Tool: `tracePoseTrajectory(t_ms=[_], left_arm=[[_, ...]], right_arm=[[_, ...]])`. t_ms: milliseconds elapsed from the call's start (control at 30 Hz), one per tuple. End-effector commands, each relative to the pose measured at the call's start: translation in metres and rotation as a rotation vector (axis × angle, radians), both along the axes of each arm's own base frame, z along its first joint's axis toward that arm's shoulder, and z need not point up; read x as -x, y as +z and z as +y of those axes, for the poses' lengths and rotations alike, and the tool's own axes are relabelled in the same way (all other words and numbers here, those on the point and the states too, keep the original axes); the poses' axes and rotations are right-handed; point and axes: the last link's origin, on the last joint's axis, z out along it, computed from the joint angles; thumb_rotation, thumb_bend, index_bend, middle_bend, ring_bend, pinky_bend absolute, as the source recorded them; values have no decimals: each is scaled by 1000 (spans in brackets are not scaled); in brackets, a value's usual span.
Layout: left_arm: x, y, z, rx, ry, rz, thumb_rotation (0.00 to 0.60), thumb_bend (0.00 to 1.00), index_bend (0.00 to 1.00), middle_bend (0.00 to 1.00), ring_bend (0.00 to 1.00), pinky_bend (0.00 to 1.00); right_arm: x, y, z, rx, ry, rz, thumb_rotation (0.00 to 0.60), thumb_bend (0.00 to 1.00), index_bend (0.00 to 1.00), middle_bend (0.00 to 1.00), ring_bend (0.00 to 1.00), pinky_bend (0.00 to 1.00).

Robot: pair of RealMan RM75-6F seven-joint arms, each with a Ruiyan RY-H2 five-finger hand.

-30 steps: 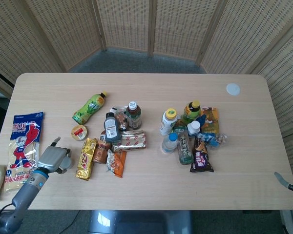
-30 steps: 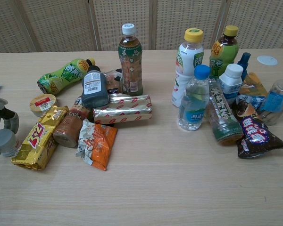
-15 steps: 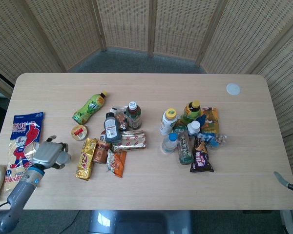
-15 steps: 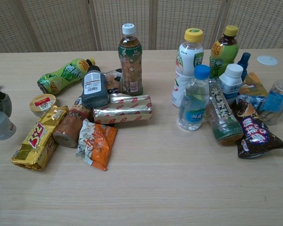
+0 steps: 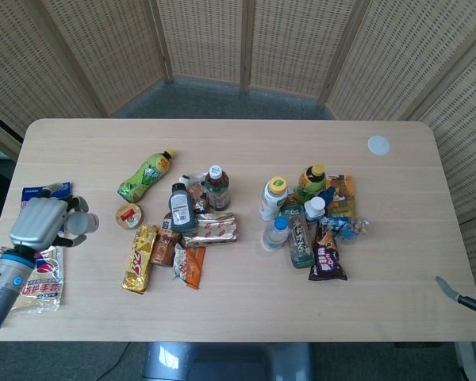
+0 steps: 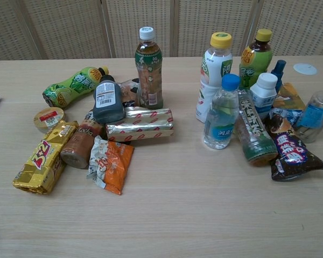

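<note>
Left hand (image 5: 41, 222) has withdrawn from the spot beside the gold packet (image 5: 141, 258) toward the tabletop's (image 5: 222, 309) left edge. It now hangs over the upper part of the blue-and-red snack bag (image 5: 41, 284). It has left the chest view, where only a blue corner of that bag shows at the left border.

Fingers are curled around a small pale cylindrical item, its end pointing toward the small round cup (image 5: 128, 215). The item is held there.

Part of the right hand (image 5: 451, 288) shows, at the lower right edge, well apart from everything. It is open and empty.

Progress, as judged: both clusters lie as they were. These are the packets and bottles around the green bottle (image 5: 147, 175) and the group around the yellow-capped bottle (image 5: 274, 197). Only the small pale item is seen lifted, apart from them, so the handling appears barely begun, with most left to do.
</note>
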Motion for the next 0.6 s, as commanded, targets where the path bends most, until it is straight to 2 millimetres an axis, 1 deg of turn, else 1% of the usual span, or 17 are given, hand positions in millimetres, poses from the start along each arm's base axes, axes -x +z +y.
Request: tracePoseTrajectory(t_ms=[33, 133, 267, 367, 600], left_arm=[[-20, 23, 6, -61, -49, -48, 600, 219, 612, 625, 620, 173], [-32, 38, 10, -106, -76, -87, 600, 218, 613, 624, 620, 177], [-42, 48, 11, -127, -95, -119, 600, 215, 618, 619, 620, 184], [-45, 50, 12, -131, -104, -116, 600, 213, 616, 618, 619, 185], [-46, 47, 13, -120, -101, -122, 600, 209, 616, 617, 620, 191]], right_arm=[[1, -1, 0, 2, -1, -5, 262, 147, 0, 0, 0, 0], [1, -1, 1, 2, -1, -7, 259, 146, 0, 0, 0, 0], [3, 0, 3, 4, -8, -6, 260, 147, 0, 0, 0, 0], [5, 0, 5, 6, -16, -7, 261, 147, 0, 0, 0, 0], [6, 0, 5, 6, -21, -7, 262, 146, 0, 0, 0, 0]])
